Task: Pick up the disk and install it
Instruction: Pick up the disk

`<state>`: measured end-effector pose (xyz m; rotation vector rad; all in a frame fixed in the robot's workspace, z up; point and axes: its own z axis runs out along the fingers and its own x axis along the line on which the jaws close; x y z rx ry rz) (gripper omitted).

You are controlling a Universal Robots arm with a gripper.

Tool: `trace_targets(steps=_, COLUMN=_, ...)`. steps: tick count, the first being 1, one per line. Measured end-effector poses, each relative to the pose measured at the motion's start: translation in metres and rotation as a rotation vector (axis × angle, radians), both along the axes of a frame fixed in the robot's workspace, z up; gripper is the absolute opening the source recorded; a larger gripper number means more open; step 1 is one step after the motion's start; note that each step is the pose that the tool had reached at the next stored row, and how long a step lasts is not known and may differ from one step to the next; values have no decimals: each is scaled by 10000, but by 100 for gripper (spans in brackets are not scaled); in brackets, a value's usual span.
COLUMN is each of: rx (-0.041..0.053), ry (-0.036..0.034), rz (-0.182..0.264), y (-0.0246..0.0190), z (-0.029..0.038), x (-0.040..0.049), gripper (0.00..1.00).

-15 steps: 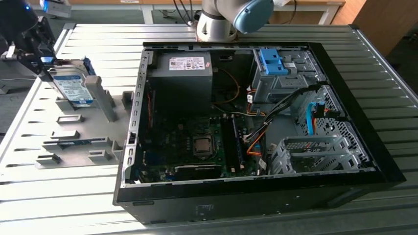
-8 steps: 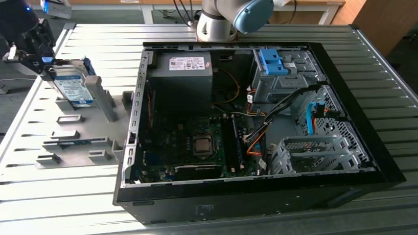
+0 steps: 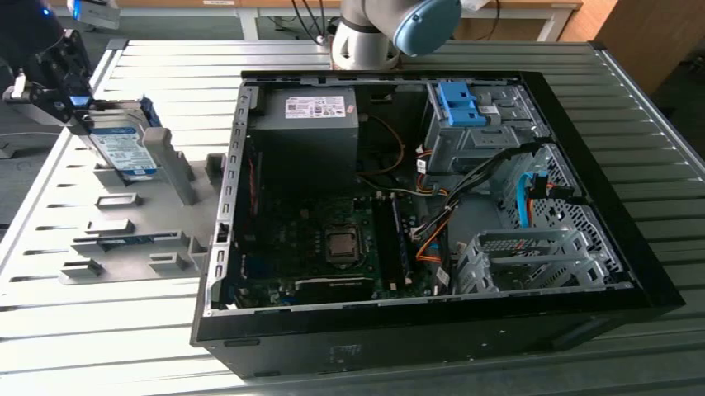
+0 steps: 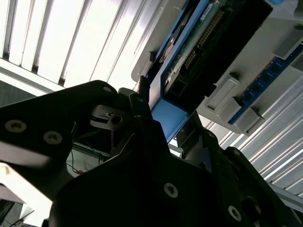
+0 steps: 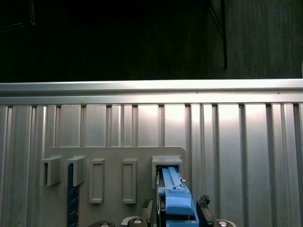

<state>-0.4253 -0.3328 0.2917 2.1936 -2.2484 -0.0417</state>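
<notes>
The disk, silver with a white-and-blue label and a blue frame, stands on edge in a slot of the grey holder plate at the exterior view's left. My gripper sits on its upper end. In the first wrist view the disk's blue frame runs from the slot toward the camera, between my two fingers. The second wrist view shows the blue frame end and the green circuit board clamped in the gripper. It is shut on the disk.
An open black computer case lies in the middle of the slatted metal table. Inside it are a black box with a white sticker, a blue bracket and a metal drive cage. The holder plate carries other slots.
</notes>
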Motion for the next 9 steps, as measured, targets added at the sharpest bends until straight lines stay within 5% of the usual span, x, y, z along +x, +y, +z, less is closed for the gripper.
trace_targets(steps=9, rx=-33, ry=1, rz=0, y=0, z=3, x=0, gripper=40)
